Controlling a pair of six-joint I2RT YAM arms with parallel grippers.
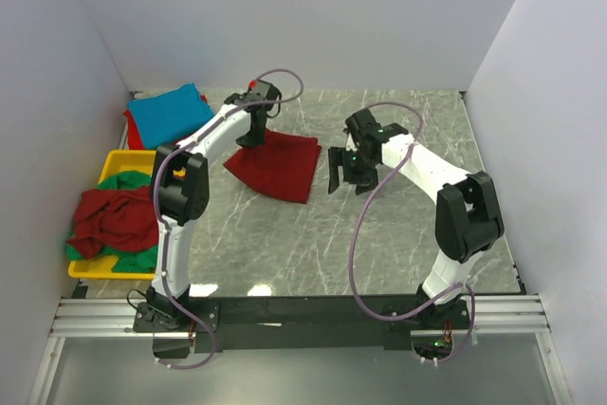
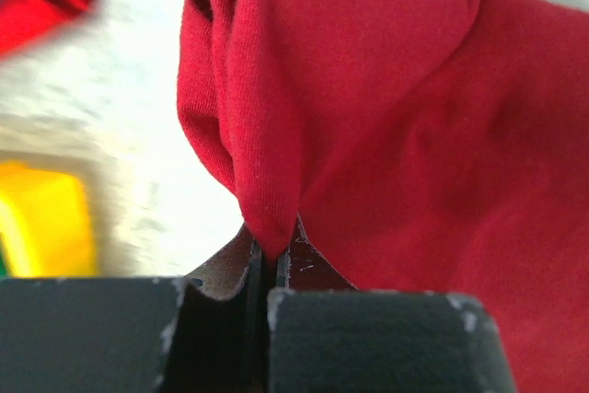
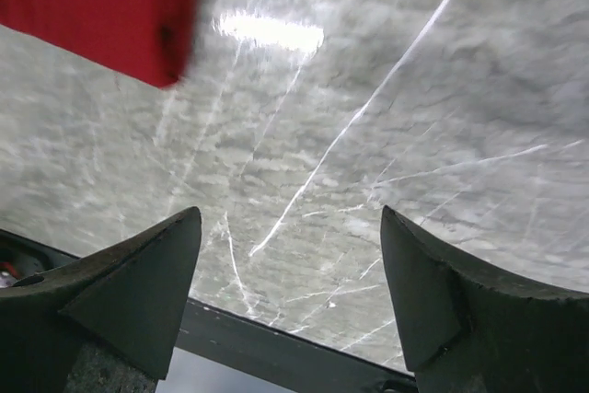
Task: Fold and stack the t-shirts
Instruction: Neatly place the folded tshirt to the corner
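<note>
**While nipped by one corner only: slip risk**

While clenched w/ left jaws on a bunched ridge of the dark red t-shirt (image 2: 414,135), leaves rest of cloth folded flat on the counter (image 1: 379,244), spread twd right jaws. Right jaws released wide, empty, hovering just beside shirt's edge.

Could lose the cloth on a hard pull, given thin nip at tips only. Could also drag folded layers apart, w/ side nearest right jaws unheld.

Left of left jaws: folded turquoise t-shirt (image 1: 171,113); nearer, red & green shirts (image 1: 114,220) heaped in yellow tray (image 1: 119,160).

From left wrist: nip itself seen, hidden from above by wrist. From above: stack & tray clear, only blur at wrist. From right wrist: bare counter btw tips.
</note>
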